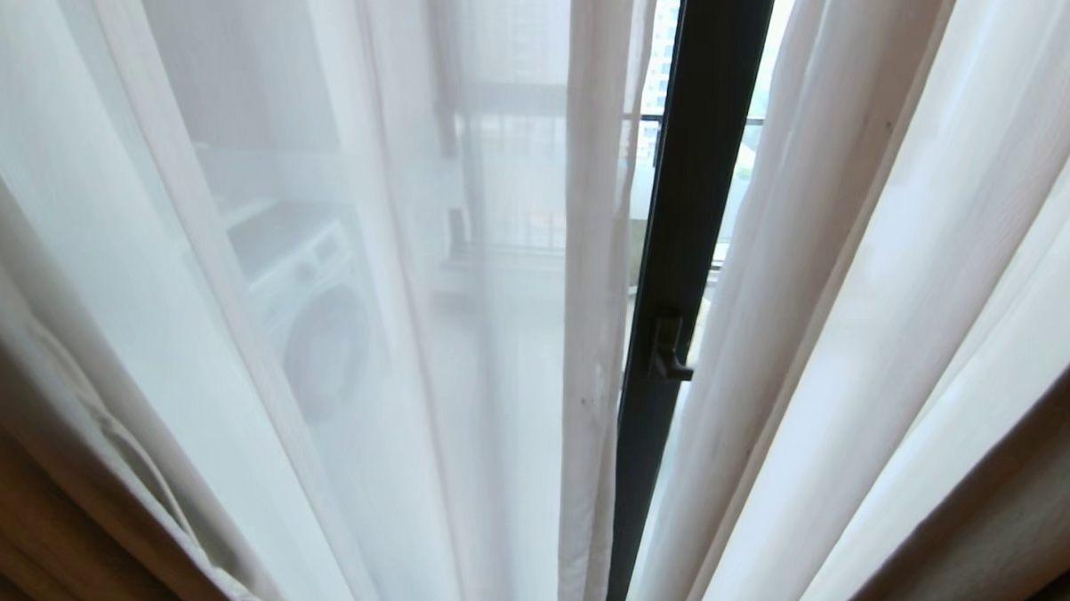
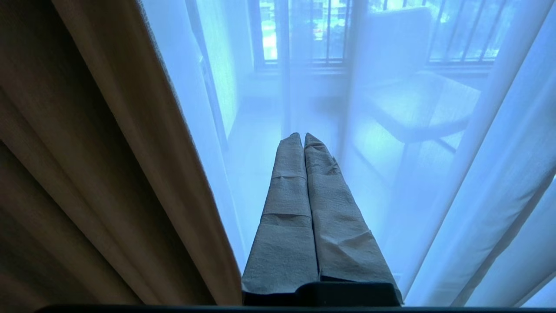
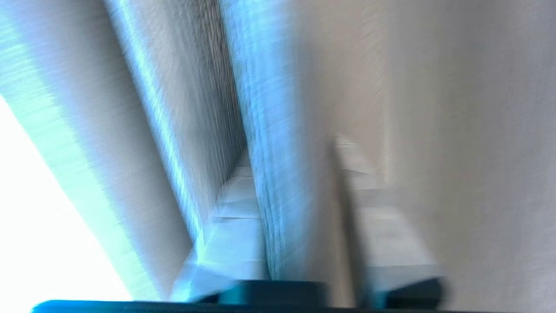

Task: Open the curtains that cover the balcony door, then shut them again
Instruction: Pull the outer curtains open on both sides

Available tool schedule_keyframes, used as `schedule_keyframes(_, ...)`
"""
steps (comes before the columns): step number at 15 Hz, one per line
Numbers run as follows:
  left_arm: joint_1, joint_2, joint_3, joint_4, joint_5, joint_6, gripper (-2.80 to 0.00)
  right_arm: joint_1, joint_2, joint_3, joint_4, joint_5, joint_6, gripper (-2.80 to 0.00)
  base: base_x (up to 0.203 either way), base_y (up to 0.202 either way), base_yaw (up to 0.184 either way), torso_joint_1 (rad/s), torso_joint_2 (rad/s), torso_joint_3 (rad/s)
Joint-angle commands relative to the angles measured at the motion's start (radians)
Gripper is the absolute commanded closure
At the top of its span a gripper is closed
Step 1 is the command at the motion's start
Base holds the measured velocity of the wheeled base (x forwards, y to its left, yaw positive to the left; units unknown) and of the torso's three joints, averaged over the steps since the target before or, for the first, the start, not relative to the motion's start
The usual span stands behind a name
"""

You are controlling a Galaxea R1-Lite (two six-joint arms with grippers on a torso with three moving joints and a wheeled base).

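The curtains hang close in front of me. The left sheer panel [image 1: 235, 237] and the right sheer panel [image 1: 855, 303] leave a narrow gap between them. In that gap shows the balcony door's black frame [image 1: 689, 208] with its lever handle [image 1: 669, 351]. Beige drapes [image 1: 30, 496] sit at both lower corners. Neither arm shows in the head view. My left gripper [image 2: 303, 135] is shut on nothing, facing the sheer beside a beige drape [image 2: 108, 174]. My right gripper [image 3: 295, 156] is open, with a fold of curtain fabric [image 3: 299, 108] lying between its spread fingers [image 3: 234, 208].
Behind the left sheer stands a washing machine [image 1: 321, 311] on the balcony. A chair [image 2: 412, 100] and the black-barred railing [image 2: 312, 34] show through the sheer in the left wrist view.
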Motion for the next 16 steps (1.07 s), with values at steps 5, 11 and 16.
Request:
schedule_keyframes(5,0.0,0.0,0.0,-0.001,0.0,0.001,0.0,-0.033,-0.018,0.024,-0.028,-0.071,-0.003,-2.8,0.0,0.0,0.0,0.0,0.0,0.0)
schedule_keyframes(11,0.0,0.0,0.0,-0.001,0.0,0.001,0.0,-0.051,-0.138,0.191,-0.034,-0.109,-0.018,-2.8,0.0,0.0,0.0,0.0,0.0,0.0)
schedule_keyframes(16,0.0,0.0,0.0,-0.001,0.0,0.001,0.0,-0.037,-0.343,0.374,0.029,-0.109,-0.023,-2.8,0.0,0.0,0.0,0.0,0.0,0.0)
